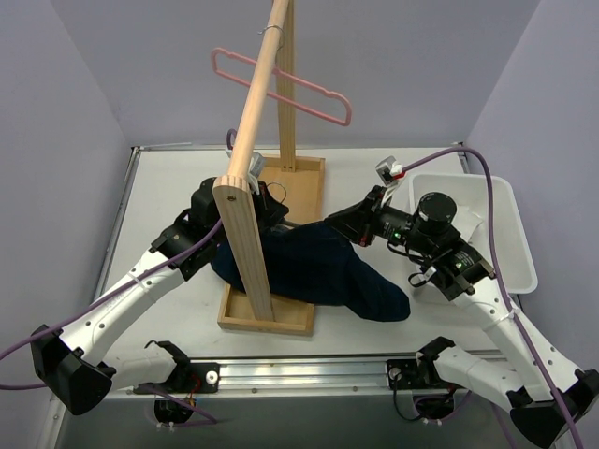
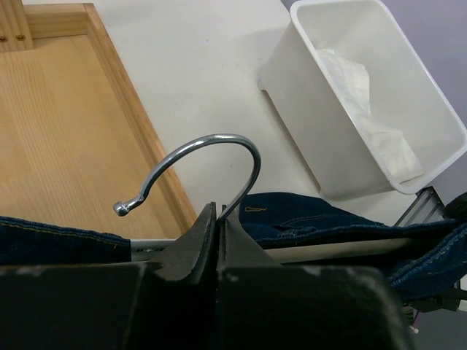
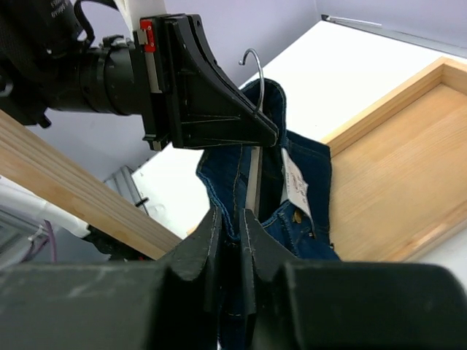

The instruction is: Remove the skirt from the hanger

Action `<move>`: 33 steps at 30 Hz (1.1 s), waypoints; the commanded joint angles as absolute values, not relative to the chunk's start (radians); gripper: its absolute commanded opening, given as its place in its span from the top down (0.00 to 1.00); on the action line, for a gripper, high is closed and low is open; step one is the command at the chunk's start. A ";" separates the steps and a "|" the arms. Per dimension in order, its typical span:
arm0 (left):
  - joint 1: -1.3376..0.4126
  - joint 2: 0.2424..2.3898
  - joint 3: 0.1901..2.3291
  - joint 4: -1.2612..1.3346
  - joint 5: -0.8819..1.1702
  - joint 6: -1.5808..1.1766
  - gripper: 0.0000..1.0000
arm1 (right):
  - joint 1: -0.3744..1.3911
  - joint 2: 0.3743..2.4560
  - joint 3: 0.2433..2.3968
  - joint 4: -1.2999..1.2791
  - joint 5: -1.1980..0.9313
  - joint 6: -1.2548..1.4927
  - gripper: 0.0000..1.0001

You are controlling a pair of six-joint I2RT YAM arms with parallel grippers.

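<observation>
White table [image 1: 168, 187] lies bare left of the rack. Nearest, the rack's wooden upright [image 1: 245, 253] stands right against the denim skirt [image 1: 318, 271], which sags over the rack base [image 1: 271, 320] between the arms. At the neck of the metal hanger hook [image 2: 219, 138] the left gripper [image 2: 217, 217] is clamped tight. The right gripper [image 3: 232, 219] pinches the waistband, jaws narrow. A hasty pull could slip the hook or snag cloth on the upright. Rightward the white bin [image 1: 449, 178] limits travel. Farther back a pink hanger [image 1: 281, 89] hangs on the rail, well apart.
</observation>
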State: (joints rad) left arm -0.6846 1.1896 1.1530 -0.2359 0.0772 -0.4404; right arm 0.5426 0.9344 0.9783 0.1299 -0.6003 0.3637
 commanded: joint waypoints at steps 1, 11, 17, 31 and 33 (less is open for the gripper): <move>-0.684 1.169 1.223 -0.189 0.055 -0.414 0.98 | 0.555 0.905 0.985 0.161 -0.572 0.368 1.00; -0.673 1.192 1.247 -0.187 -0.211 -0.382 0.98 | 0.574 0.689 0.930 0.032 -0.465 0.422 1.00; -0.660 1.218 1.298 -0.204 -0.291 -0.414 0.98 | 0.577 0.528 0.867 -0.090 -0.450 0.488 1.00; -0.641 1.235 1.362 -0.195 -0.230 -0.540 0.98 | 0.575 0.551 0.795 -0.111 -0.480 0.514 1.00; -0.635 1.217 1.358 -0.195 -0.178 -0.574 0.98 | 0.578 0.612 0.776 -0.072 -0.508 0.512 1.00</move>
State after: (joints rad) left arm -0.7120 1.2568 1.2785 -0.2913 -0.0490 -0.5156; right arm 0.5709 0.5728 0.7944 -0.0586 -0.4244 0.4984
